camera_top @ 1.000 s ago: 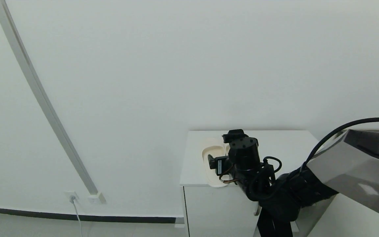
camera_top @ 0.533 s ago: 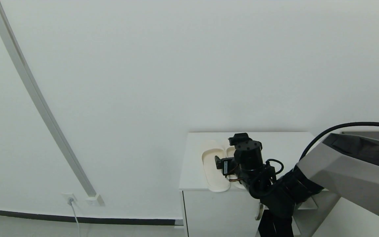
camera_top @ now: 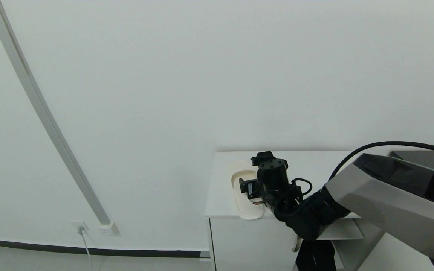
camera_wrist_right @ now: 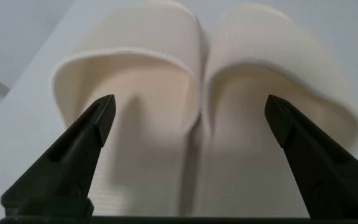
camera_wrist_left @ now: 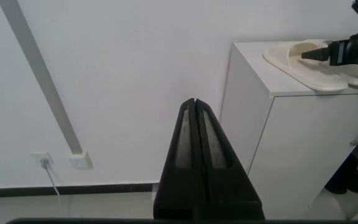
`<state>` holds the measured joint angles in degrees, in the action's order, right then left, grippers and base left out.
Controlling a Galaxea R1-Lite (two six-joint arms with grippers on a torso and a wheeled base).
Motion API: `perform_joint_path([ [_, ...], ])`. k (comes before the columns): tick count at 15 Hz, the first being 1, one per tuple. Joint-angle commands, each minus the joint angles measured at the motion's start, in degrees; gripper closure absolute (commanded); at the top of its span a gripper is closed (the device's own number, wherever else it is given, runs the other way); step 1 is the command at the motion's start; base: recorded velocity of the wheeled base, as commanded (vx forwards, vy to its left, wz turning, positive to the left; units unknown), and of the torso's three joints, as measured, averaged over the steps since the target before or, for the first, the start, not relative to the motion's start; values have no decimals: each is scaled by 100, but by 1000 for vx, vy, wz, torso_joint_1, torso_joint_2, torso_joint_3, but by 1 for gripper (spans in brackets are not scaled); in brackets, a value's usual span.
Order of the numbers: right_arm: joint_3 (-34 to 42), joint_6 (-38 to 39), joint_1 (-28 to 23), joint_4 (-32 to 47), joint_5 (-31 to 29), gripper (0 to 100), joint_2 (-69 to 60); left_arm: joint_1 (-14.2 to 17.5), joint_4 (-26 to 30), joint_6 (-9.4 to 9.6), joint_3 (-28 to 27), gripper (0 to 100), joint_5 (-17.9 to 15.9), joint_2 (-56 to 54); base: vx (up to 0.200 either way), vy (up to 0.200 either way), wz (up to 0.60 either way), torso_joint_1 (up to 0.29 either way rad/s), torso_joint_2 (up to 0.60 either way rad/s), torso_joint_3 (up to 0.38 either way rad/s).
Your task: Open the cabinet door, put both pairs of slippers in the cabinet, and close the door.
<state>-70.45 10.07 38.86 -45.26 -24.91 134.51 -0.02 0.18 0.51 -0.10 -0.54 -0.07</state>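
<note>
Now the right jaws, spread apart, should be eased around both cream foam slippers (camera_wrist_right: 160,81) atop the white cabinet (camera_top: 315,165); left jaws are pressed together.

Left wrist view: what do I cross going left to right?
Wall trunking → left gripper, jaws shut → slippers atop the cabinet.

no readable text, no labels
</note>
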Motion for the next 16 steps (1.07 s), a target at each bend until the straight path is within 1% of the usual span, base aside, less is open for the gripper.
perform_joint_path([
  [1, -435, 4, -81, 53, -6, 0, 436, -6, -1, -7, 1, 100, 1, 7, 0, 0, 0, 0, 0, 0],
  [4, -865, -5, -125, 246, -6, 0, 594, -6, -1, -7, 1, 100, 1, 7, 0, 0, 0, 0, 0, 0],
  [5, -1103, -5, -177, 431, -6, 0, 594, -6, -1, -7, 1, 100, 1, 7, 0, 0, 0, 0, 0, 0],
  [7, -1252, -14, -221, 501, -6, 0, 603, 2, -1, -7, 1, 100, 1, 7, 0, 0, 0, 0, 0, 0],
  [8, -1270, -23, -239, 501, -6, 100, 603, -6, -1, -7, 1, 100, 1, 7, 0, 0, 0, 0, 0, 0],
  [13, -1278, -23, -239, 483, -6, 100, 655, -6, -1, -7, 1, 100, 1, 7, 0, 0, 0, 0, 0, 0],
  [15, -1173, -14, -239, 439, -6, 100, 524, -6, -1, -7, 1, 100, 1, 7, 0, 0, 0, 0, 0, 0],
  [16, -1006, -14, -239, 396, 12, 100, 365, 2, -1, -7, 1, 100, 1, 7, 0, 0, 0, 0, 0, 0],
])
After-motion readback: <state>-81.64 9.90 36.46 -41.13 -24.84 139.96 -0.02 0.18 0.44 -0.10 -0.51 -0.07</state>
